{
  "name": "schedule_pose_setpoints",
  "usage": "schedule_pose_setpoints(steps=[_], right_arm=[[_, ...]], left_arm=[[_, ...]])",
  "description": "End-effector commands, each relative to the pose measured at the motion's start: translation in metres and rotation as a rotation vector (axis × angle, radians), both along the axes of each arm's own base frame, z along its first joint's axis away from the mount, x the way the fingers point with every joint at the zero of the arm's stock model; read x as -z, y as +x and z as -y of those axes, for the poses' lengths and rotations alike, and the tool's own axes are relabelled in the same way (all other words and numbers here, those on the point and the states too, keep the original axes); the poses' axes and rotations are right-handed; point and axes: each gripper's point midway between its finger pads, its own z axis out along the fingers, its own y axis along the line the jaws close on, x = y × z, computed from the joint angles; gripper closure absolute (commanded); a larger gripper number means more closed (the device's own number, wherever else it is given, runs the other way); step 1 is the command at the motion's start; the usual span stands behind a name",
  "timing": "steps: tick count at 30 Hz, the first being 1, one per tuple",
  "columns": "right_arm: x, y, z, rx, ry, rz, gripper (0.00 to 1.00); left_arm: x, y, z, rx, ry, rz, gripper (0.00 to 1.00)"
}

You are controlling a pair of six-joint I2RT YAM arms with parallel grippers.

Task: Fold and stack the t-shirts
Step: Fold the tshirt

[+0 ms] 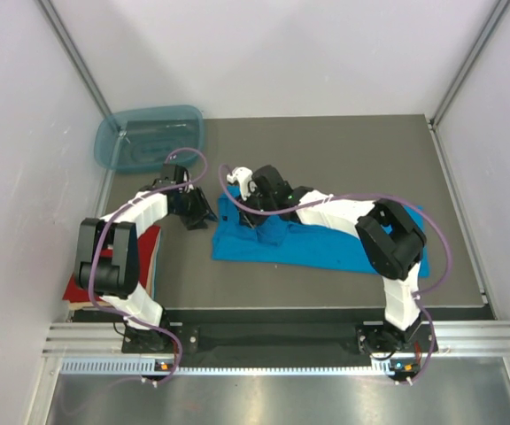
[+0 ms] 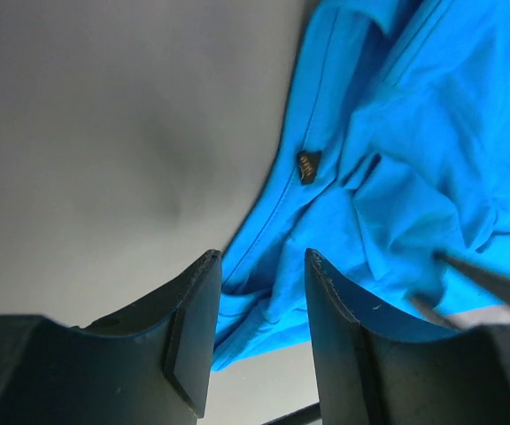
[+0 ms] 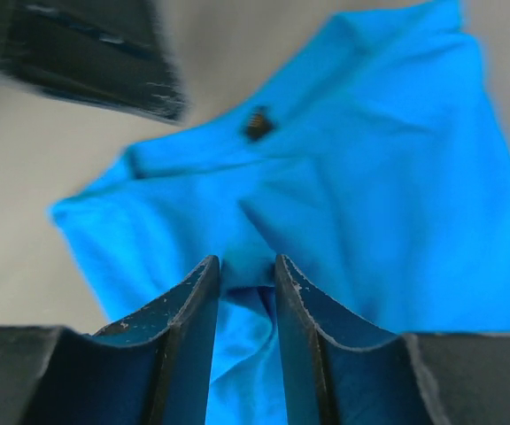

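Quick status from my end of the teleop. The turquoise t-shirt [image 1: 326, 243] is lying flat-ish on the table [image 1: 343, 150], on the near side of the plastic tub [image 1: 113, 146] and off to its right. It's rumpled at the end closest to the tub. The red t-shirt [image 1: 153, 252] is straight toward me from the tub, at the table's left edge. It's already a flat rectangle, so I'm treating it as the base of the stack. It's partly hidden under the left arm.

The right gripper [image 3: 245, 266] is down on the tub-side end of the turquoise shirt. Its jaws are narrow and, as far as I can read the wrist view, pinched on a small fold of cloth, with creases running toward the fingers. I figure that pinch is there to anchor one corner for the fold.

The left gripper [image 2: 261, 266] hangs just over the shirt's edge nearest the tub, close beside the right one. Its jaws are spread apart with nothing between them, just cloth and bare table showing through the gap. My guess is it's lined up to grab that hem so both arms can lift the end together.

There's a little dark tag [image 2: 306, 166] on the hem seam, handy for judging where the edge runs. The fold isn't done, and neither is the stacking.
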Motion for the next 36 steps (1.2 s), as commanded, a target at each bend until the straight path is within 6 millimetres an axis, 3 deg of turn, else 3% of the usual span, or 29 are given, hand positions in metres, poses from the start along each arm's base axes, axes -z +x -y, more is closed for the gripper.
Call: schedule_pose_setpoints(steps=[1, 4, 6, 7, 10, 12, 15, 18, 23, 28, 36], right_arm=[[-0.023, -0.021, -0.012, 0.013, 0.051, -0.004, 0.68], [-0.019, -0.055, -0.028, -0.037, 0.038, -0.041, 0.69], [-0.028, -0.064, -0.026, -0.02, 0.039, -0.032, 0.68], [-0.047, -0.067, -0.026, 0.011, 0.08, -0.034, 0.66], [-0.064, -0.065, -0.011, 0.165, 0.132, -0.076, 0.59], [-0.081, -0.049, 0.012, 0.343, 0.134, -0.061, 0.53], [-0.07, -0.043, 0.05, 0.627, 0.077, -0.183, 0.52], [-0.048, -0.05, 0.085, 0.911, 0.059, -0.35, 0.51], [-0.024, -0.049, 0.114, 1.115, 0.087, -0.458, 0.53], [0.001, -0.046, 0.127, 1.232, 0.074, -0.512, 0.54], [0.024, -0.048, 0.118, 1.225, 0.114, -0.586, 0.61]], left_arm=[[-0.02, 0.006, 0.002, 0.003, -0.016, 0.088, 0.53], [-0.027, 0.001, 0.01, 0.016, -0.07, 0.106, 0.52], [-0.036, -0.001, 0.017, 0.026, -0.116, 0.143, 0.52], [-0.04, -0.003, 0.02, 0.036, -0.136, 0.154, 0.52], [-0.048, -0.008, 0.027, 0.056, -0.151, 0.174, 0.5], [-0.046, -0.014, 0.035, 0.074, -0.164, 0.157, 0.5], [-0.039, -0.024, 0.05, 0.099, -0.175, 0.128, 0.5], [-0.035, -0.028, 0.065, 0.106, -0.186, 0.125, 0.5], [-0.026, -0.03, 0.084, 0.085, -0.2, 0.095, 0.5], [-0.021, -0.024, 0.092, 0.041, -0.206, 0.086, 0.51], [-0.001, -0.026, 0.087, 0.027, -0.142, 0.059, 0.53]])
